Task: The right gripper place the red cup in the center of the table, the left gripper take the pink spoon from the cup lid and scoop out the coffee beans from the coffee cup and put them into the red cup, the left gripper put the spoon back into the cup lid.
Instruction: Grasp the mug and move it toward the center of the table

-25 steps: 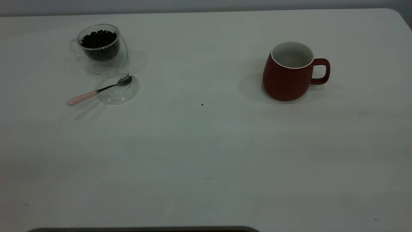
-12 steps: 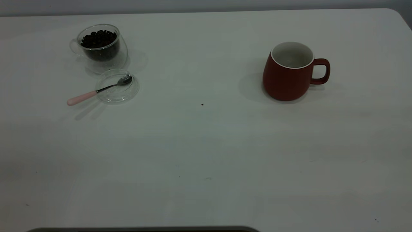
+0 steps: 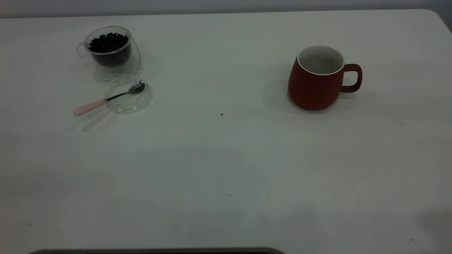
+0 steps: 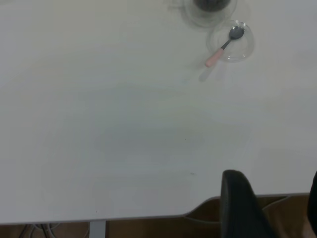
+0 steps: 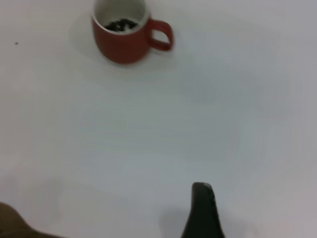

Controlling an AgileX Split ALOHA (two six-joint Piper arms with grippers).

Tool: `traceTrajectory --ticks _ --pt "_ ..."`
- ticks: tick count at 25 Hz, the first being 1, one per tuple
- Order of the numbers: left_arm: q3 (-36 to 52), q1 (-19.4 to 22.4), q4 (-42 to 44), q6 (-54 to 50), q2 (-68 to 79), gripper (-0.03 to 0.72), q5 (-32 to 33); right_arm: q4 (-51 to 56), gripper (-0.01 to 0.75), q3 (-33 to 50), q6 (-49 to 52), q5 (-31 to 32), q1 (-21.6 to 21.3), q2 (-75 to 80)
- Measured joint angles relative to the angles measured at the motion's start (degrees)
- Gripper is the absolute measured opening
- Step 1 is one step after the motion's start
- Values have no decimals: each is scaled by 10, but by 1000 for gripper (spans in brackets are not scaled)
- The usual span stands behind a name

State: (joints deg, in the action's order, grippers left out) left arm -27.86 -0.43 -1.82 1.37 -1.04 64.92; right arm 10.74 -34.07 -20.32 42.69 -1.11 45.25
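Observation:
The red cup (image 3: pixel 316 79) stands upright on the right half of the table (image 3: pixel 226 158), its handle pointing right. In the right wrist view a few dark bits lie inside the red cup (image 5: pixel 121 37). At the far left the coffee cup (image 3: pixel 109 51) holds coffee beans (image 3: pixel 107 42). Just in front of it the pink spoon (image 3: pixel 106 100) rests with its bowl in the cup lid (image 3: pixel 129 94). My left gripper (image 4: pixel 275 201) hangs open over the table's near edge, far from the pink spoon (image 4: pixel 223 47). My right gripper (image 5: pixel 203 213) shows as one black tip, well short of the cup.
A tiny dark speck (image 3: pixel 221 114) lies near the table's middle. The table's near edge and brown floor (image 4: pixel 198 223) show in the left wrist view. Neither arm shows in the exterior view.
A faint shadow has come onto the table's near right corner. The cups, lid and spoon have not moved.

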Motion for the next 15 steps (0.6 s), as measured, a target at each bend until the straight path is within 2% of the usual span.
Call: traceTrajectory --ticks 5,15 --pt "0 0 0 -1 0 394 0 85 611 -72 -151 -73 0 210" --pt "0 0 0 -1 0 394 0 184 592 -221 -408 -101 0 551"
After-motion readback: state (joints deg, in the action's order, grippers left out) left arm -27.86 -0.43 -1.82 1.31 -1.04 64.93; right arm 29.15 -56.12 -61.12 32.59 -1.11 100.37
